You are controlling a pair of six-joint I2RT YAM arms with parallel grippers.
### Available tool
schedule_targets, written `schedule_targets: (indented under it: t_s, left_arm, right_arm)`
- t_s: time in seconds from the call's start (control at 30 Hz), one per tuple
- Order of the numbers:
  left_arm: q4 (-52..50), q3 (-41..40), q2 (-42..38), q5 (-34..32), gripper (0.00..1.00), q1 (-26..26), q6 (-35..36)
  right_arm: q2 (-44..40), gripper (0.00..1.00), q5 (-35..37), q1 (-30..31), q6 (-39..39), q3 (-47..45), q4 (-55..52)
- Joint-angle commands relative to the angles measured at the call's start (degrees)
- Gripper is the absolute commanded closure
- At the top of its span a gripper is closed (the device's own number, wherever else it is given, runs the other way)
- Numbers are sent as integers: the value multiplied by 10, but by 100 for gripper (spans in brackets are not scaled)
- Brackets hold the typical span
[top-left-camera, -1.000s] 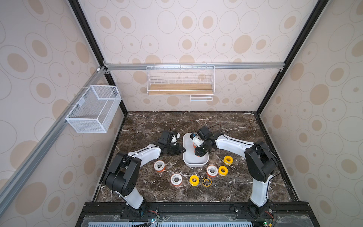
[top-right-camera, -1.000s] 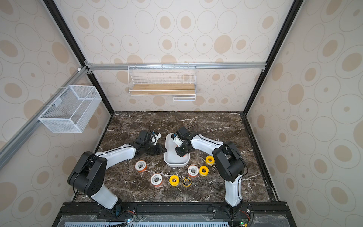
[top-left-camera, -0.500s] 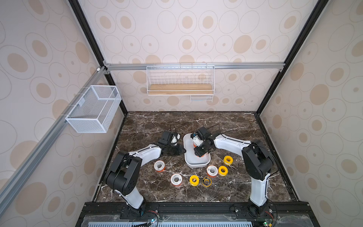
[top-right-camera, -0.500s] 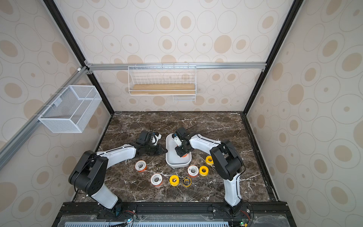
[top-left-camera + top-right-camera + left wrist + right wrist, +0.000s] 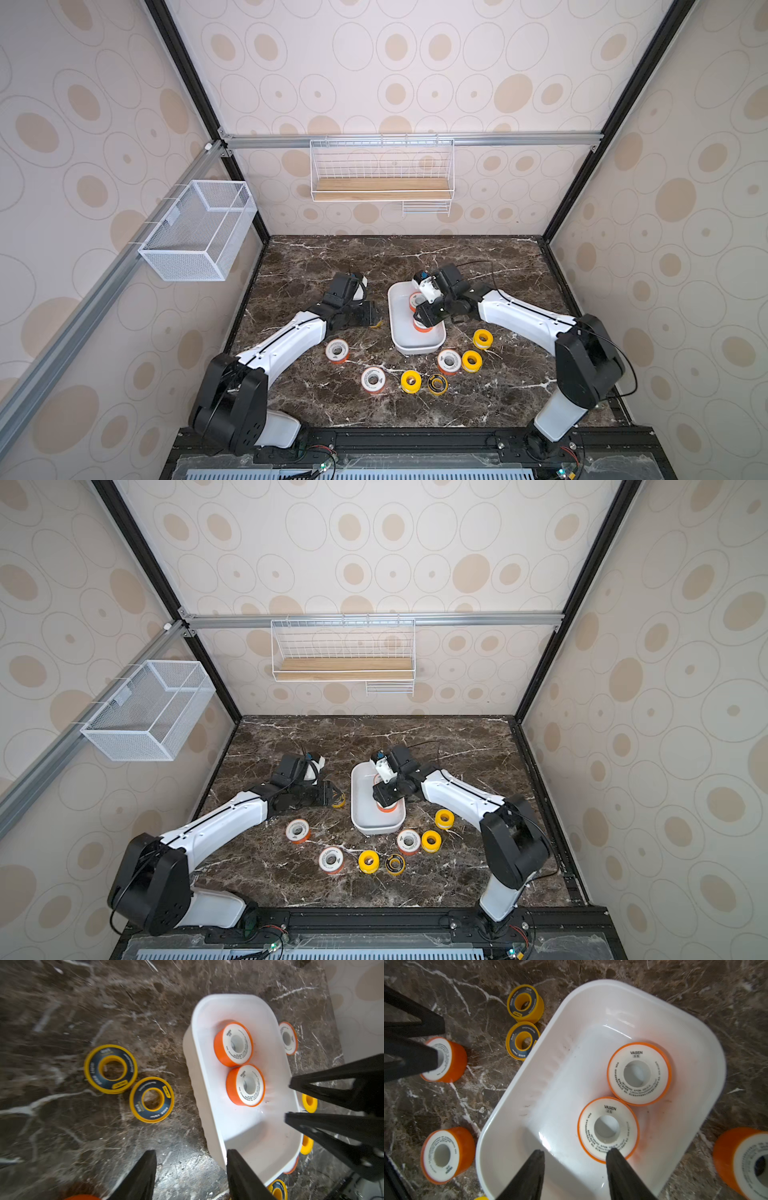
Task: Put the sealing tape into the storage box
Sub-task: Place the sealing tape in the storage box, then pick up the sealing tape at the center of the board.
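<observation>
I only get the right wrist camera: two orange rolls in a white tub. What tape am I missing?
Observer: Three plain yellow spools lie on the table outside the storage box.
Operator: Whose black prongs poke in at my picture's edge?
Observer: They belong to the left gripper; its wrist view shows its jaws open, nothing between them.
Operator: Anything on the walls?
Observer: A white wire-mesh basket hangs from a rail on the left arm's side.

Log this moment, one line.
storage box: two orange spools inside | left gripper: open, empty, beside box | right gripper: open, empty, over box
</observation>
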Motion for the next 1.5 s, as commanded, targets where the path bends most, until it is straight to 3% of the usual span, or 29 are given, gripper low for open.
schedule_targets:
  t_s: [0.0, 0.3, 0.47, 0.97, 1.47]
  left_arm:
    - [-42, -22, -45, -102, 42, 5, 5]
    - [-81, -113, -167, -271, 42, 34, -45]
    - [-85, -153, -198, -312, 38, 41, -86]
    - [-44, -209, -145, -259, 45, 44, -135]
    - [-19, -219, -95, -216, 50, 44, -119]
  right_arm:
    - [-41, 46, -11, -27, 29, -41, 32]
    - [-120, 46, -10, -114, 31, -152, 90]
    - [-130, 46, -18, -142, 26, -189, 119]
    - [-135, 45, -1, -148, 16, -201, 115]
    - [-125, 45, -3, -149, 15, -197, 111]
